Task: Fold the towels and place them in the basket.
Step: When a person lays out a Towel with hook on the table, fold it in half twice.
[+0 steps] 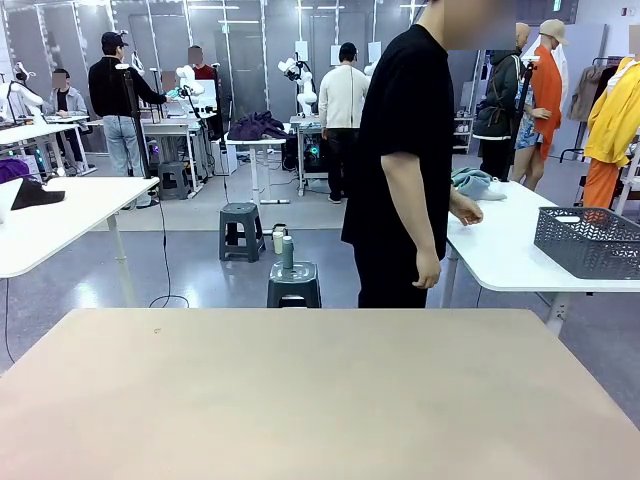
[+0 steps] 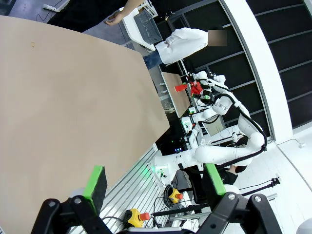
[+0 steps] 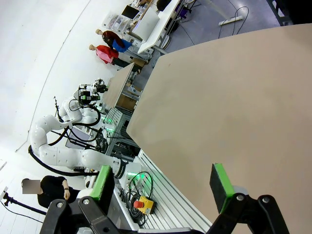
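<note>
- While the person's hand [image 1: 465, 210] hovers just beside the crumpled pale blue-grey terry towel [image 1: 472, 183], heaped near the far edge of the white side tabletop [image 1: 510, 255], folding looks not yet begun.
- Left arm's fingers [image 2: 96, 181] and right arm's fingers [image 3: 220, 181] are spread wide, grasping nothing, over the broad beige tabletop [image 1: 320, 390].
- Best wait for the towel to lie flat, then pinch two corners.
- Dark grey lattice plastic basket [image 1: 590, 240] sits by the white tabletop's right edge.
</note>
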`<state>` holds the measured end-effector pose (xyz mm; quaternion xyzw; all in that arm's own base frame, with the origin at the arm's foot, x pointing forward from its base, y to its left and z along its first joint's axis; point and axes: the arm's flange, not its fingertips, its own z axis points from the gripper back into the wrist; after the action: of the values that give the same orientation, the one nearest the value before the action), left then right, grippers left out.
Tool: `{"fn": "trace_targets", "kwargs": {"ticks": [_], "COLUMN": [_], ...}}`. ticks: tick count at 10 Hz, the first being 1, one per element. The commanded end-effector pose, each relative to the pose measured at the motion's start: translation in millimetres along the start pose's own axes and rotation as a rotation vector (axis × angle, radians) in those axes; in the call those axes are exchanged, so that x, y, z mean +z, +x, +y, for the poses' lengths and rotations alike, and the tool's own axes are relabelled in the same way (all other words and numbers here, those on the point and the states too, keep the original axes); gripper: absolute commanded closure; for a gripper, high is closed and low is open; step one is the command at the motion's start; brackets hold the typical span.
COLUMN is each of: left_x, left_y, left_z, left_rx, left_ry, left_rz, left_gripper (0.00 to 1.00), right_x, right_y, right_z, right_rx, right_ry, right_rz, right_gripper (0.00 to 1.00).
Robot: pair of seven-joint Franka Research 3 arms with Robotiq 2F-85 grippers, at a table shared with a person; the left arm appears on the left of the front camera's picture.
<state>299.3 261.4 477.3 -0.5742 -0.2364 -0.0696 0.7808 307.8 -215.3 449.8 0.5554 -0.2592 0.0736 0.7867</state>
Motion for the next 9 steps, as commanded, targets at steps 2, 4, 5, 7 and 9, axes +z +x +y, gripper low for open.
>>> {"fn": "trace_targets", "kwargs": {"ticks": [2, 4, 5, 7, 9], "left_x": [1.9, 1.9, 1.9, 1.9, 1.9], "left_y": [-2.3, -2.3, -2.3, -2.3, -2.3], "left_z": [-0.3, -0.3, -0.3, -0.3, -0.3], "left_rx": [-0.019, -0.019, -0.019, -0.019, -0.019], "left_ry": [-0.012, -0.012, -0.012, -0.012, -0.012], "left_rz": [0.009, 0.009, 0.009, 0.009, 0.009], "left_gripper": [0.00, 0.00, 0.00, 0.00, 0.00], "right_x": [0.5, 0.5, 0.5, 0.5, 0.5], "right_y": [2.0, 2.0, 2.0, 2.0, 2.0], "right_z": [-1.1, -1.1, -1.1, -1.1, -1.1], "right_rx": [0.021, 0.021, 0.021, 0.021, 0.021], "right_ry": [0.012, 0.012, 0.012, 0.012, 0.012], "right_rz": [-0.012, -0.012, -0.012, -0.012, -0.012], "right_gripper": [0.00, 0.00, 0.00, 0.00, 0.00]}}
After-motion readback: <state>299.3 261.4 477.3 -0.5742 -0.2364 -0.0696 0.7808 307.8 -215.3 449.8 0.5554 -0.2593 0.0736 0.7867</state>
